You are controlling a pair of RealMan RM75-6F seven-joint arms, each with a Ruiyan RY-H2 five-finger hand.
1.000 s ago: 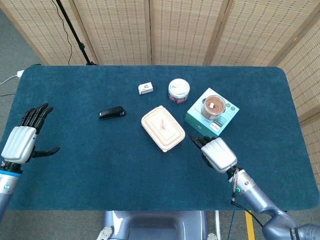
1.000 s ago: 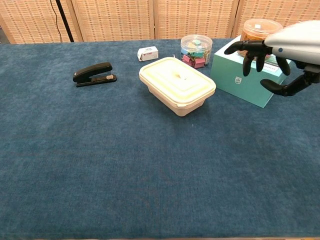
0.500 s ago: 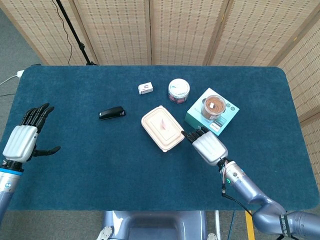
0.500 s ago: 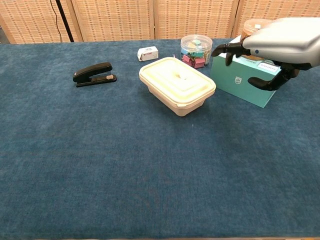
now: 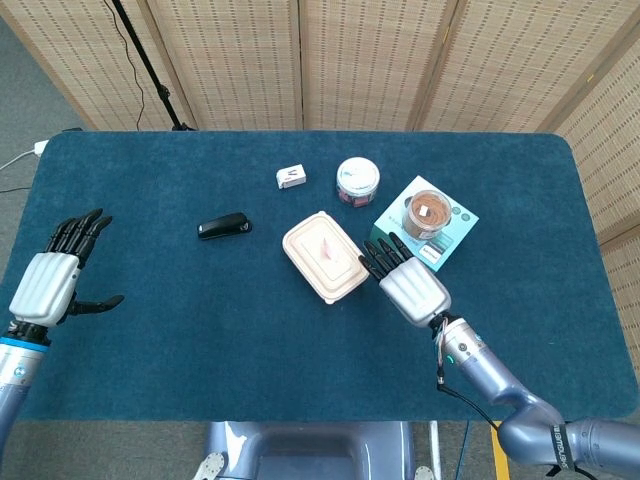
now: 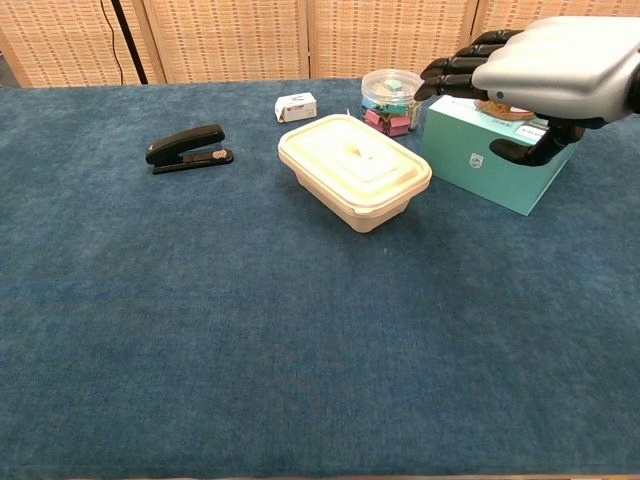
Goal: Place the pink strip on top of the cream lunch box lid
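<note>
The cream lunch box [image 5: 325,256] [image 6: 354,170] stands shut at the middle of the blue table. A small pink strip [image 5: 327,247] lies on its lid; in the chest view the strip [image 6: 357,152] shows only as a faint mark. My right hand [image 5: 405,285] [image 6: 535,75] hovers just right of the box with fingers stretched toward it, holding nothing. At the table's far left edge my left hand [image 5: 50,280] is raised with fingers spread and empty; the chest view does not show it.
A black stapler [image 5: 223,227] [image 6: 187,147] lies left of the box. Behind it are a small white box [image 5: 291,177] [image 6: 296,107] and a clear jar of coloured clips [image 5: 357,180] [image 6: 391,100]. A teal carton [image 5: 448,238] [image 6: 470,155] carrying a brown-filled jar [image 5: 427,213] sits to the right.
My right hand has shifted slightly left, closer to the lunch box, in front of the teal carton. The left hand has barely shifted.
</note>
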